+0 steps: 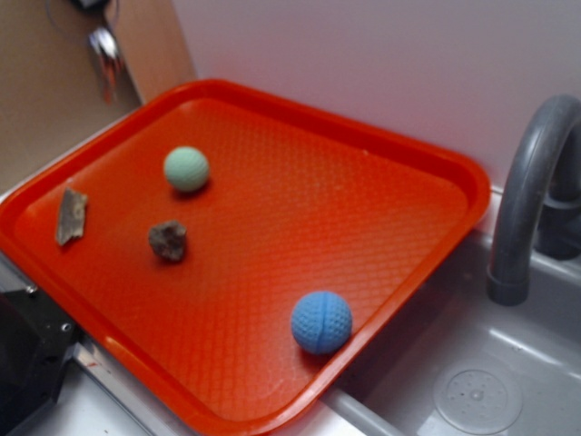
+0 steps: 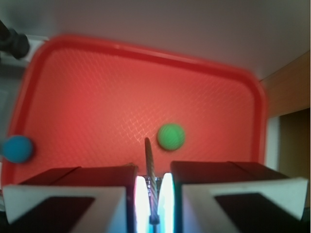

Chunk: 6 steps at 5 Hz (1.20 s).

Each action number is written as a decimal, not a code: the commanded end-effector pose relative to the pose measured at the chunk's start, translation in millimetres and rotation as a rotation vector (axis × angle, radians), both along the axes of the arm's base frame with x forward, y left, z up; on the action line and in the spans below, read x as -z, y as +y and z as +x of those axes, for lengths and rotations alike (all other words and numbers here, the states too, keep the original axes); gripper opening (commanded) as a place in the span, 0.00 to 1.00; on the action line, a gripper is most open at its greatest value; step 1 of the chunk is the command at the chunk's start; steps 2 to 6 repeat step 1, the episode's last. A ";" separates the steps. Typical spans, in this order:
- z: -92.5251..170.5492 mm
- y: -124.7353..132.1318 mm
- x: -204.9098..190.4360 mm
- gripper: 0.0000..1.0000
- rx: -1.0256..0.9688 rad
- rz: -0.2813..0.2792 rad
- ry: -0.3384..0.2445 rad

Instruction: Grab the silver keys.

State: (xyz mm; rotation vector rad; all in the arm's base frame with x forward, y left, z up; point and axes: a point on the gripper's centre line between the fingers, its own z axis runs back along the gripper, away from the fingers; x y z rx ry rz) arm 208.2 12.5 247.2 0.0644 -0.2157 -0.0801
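Silver metal showed between the white pads of the gripper (image 2: 153, 194) in the wrist view: a thin, flat grey key blade stood edge-on in the narrow slot, with the jaws drawn nearly together on it. In the exterior view the same bunch of flat silver keys (image 1: 106, 50) hung at the top left corner, well above the orange plastic tray (image 1: 381, 163), blurred and dangling from something dark at the frame's edge. So the keys were in the gripper's hold and clear of the tray.

The main risk, as I judged it, was the hold itself. Only a thin edge of metal seemed to sit between the pads, and the rest of the bunch hung loose on its ring, so a quick swing or jolt could make the keys twist and slip out. If they fell, they would probably land on the tray or beyond its rim near the wooden panel (image 1: 36, 100), where they would be awkward to reach.

Below, nothing stood in the way. The mint-green dimpled ball (image 1: 186, 169) lay near the tray's far left side, the brown-grey rock (image 1: 168, 241) just beside it toward the camera, and a flat grey-brown sliver (image 1: 71, 216) close to the left rim. The blue dimpled ball (image 1: 320, 322) rested against the near rim, next to the grey sink (image 1: 472, 381) and its curved grey tap (image 1: 531, 182).
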 end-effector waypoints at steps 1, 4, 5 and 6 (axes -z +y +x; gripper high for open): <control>10.5 -4.8 -22.0 0.00 -0.021 0.022 0.022; 10.5 -4.8 -22.0 0.00 -0.021 0.022 0.022; 10.5 -4.8 -22.0 0.00 -0.021 0.022 0.022; 10.5 -4.8 -22.0 0.00 -0.021 0.022 0.022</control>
